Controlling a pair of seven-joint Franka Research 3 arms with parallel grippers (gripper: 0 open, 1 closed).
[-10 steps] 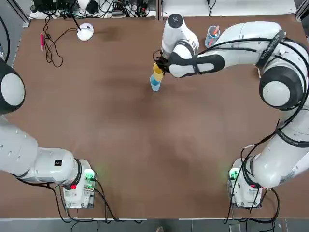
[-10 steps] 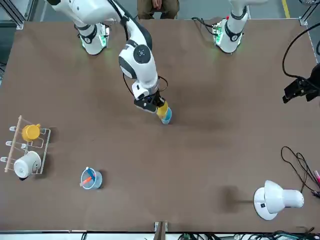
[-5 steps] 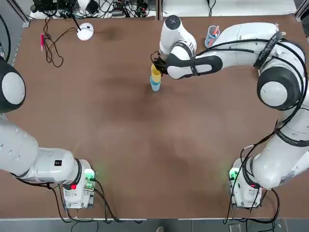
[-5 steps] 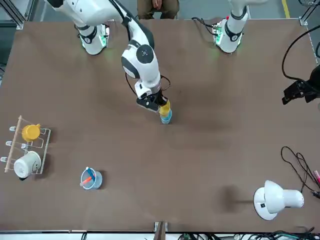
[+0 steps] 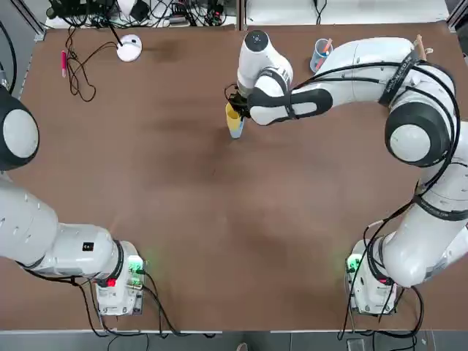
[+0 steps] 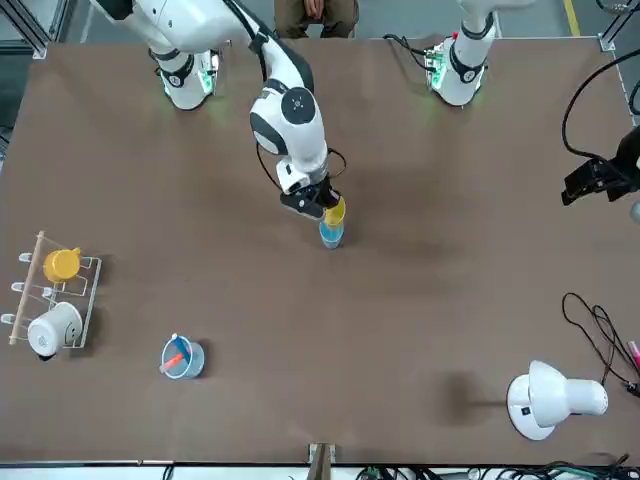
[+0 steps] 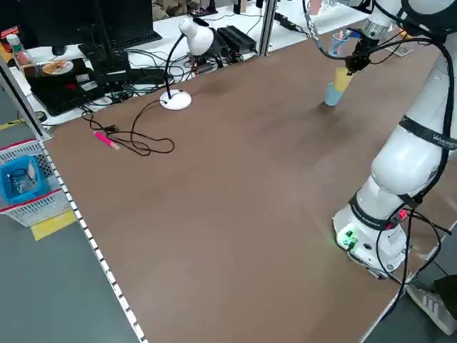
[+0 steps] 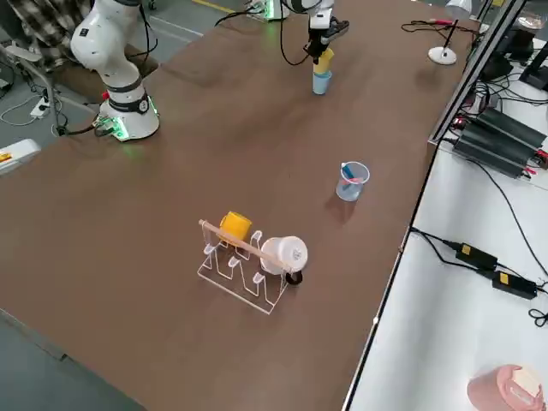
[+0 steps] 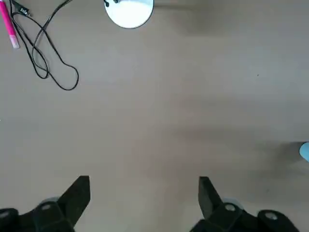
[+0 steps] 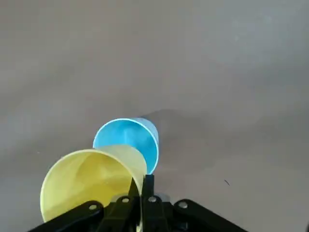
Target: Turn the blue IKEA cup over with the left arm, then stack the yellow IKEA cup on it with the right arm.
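The blue IKEA cup (image 5: 235,132) (image 6: 331,236) stands on the brown table (image 5: 219,234), past its middle. My right gripper (image 5: 238,107) (image 10: 145,191) is shut on the rim of the yellow IKEA cup (image 5: 233,115) (image 6: 335,210). It holds that cup slightly tilted, directly over the blue cup (image 10: 128,141). I cannot tell whether the two cups touch. In the right wrist view the yellow cup (image 10: 87,181) shows its open mouth. My left gripper (image 9: 142,195) (image 6: 598,178) hangs open and empty above the table's left side, away from both cups.
A white wire rack (image 6: 45,300) with an orange-yellow mug (image 8: 235,226) and a white mug stands at the far right. Nearby is a clear blue glass (image 6: 181,357) (image 5: 322,52) with sticks. A white desk lamp (image 5: 129,48), a black cable and a pink pen (image 5: 64,63) lie far left.
My right gripper has carried the yellow cup from leaning beside the blue cup to sitting more squarely over it. The left arm has not moved.
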